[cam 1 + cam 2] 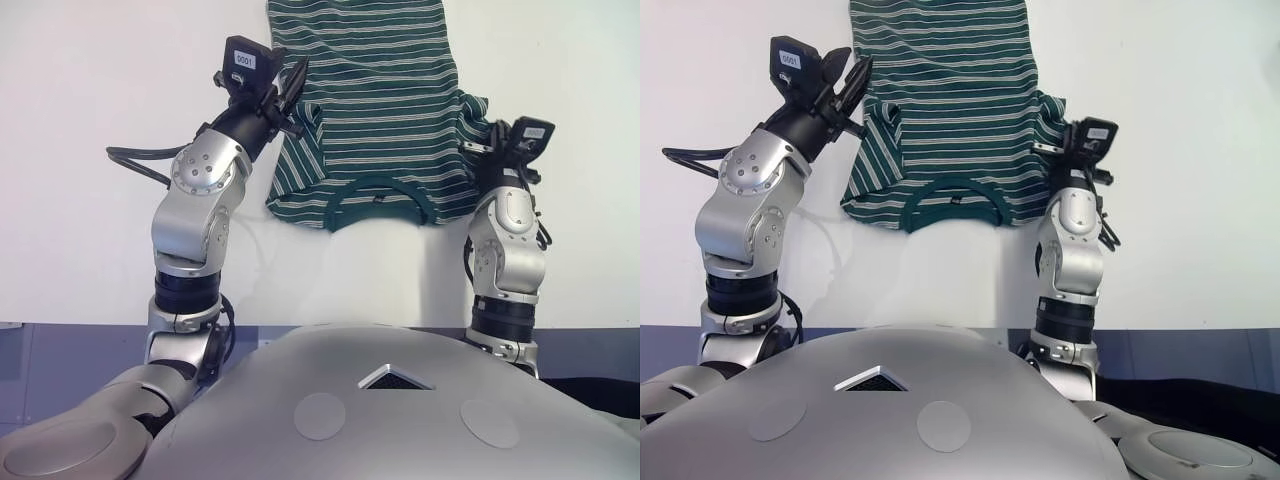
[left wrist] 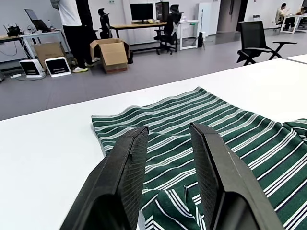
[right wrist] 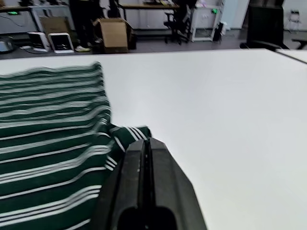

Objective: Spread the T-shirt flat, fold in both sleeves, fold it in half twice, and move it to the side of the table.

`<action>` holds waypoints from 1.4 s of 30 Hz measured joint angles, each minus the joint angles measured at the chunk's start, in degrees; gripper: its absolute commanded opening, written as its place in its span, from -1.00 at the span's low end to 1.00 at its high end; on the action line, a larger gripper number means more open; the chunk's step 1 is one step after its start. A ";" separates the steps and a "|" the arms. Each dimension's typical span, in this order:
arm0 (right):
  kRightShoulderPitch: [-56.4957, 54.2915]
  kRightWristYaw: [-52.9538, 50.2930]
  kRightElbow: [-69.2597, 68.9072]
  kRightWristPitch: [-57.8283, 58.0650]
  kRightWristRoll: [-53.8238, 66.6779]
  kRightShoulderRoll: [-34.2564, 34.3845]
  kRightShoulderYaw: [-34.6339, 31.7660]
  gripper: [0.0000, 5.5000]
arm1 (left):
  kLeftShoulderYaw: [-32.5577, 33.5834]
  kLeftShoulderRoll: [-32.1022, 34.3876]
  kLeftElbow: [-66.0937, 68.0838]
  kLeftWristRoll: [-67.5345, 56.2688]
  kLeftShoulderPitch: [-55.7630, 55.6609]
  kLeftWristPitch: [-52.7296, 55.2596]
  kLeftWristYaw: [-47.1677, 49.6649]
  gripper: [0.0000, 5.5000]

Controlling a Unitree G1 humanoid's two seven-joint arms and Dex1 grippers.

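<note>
T-shirt (image 1: 370,110) position: spread on the white surface (image 1: 90,80) ahead of both arms, collar (image 1: 378,200) toward the robot, hem at the far side.
Left pincer (image 2: 169,130): raised just above the shirt's edge by the sleeve on the robot's left (image 1: 293,150), pointing across the cloth; fingers parted by a moderate gap, holding nothing.
Right pincer (image 3: 146,141): low at the sleeve on the robot's right (image 1: 470,108), tips right against the sleeve's corner; fingers pressed together; cannot tell whether any cloth is caught between them.
Surface: plain white, wide, bare to both sides of the shirt.
Room: open office beyond the far edge, with grey floor, an open cardboard box (image 2: 110,53), black office chairs (image 2: 261,40) and desks with monitors (image 2: 141,10).
Shirt's look: dark green with thin white stripes in pairs, solid green ribbed collar; body mostly flat; left sleeve folded in over the body with a few folds; right sleeve bunched and crumpled near the pincer.
</note>
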 measured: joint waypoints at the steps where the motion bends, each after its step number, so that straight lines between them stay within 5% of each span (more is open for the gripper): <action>1: 0.59 0.85 -1.43 -0.22 -0.16 -0.11 1.43 -0.99 | 0.03 0.08 0.26 0.37 0.09 -0.09 -0.09 -0.42; 11: 0.30 11.40 -4.58 9.60 0.65 -2.65 12.32 -0.99 | 0.36 0.45 1.41 1.37 0.48 -1.27 -0.93 -0.42; 20: -0.06 19.75 -9.72 17.95 14.37 -2.08 8.68 -0.52 | 0.80 2.01 1.85 1.30 0.34 -1.82 -3.46 -0.42; 24: -5.52 28.48 -17.72 20.96 25.62 -7.79 3.12 -0.42 | -0.05 12.24 5.73 2.91 -4.11 -12.28 -16.80 -0.27; 32: -3.82 35.07 -1.89 -20.29 3.66 -35.18 1.10 0.09 | -6.64 32.65 21.80 21.74 -5.09 -56.67 -23.07 0.19; 42: 5.43 29.92 44.42 -86.64 -25.23 -60.94 3.12 0.09 | -8.76 45.39 32.54 50.13 4.28 -91.45 -10.55 0.27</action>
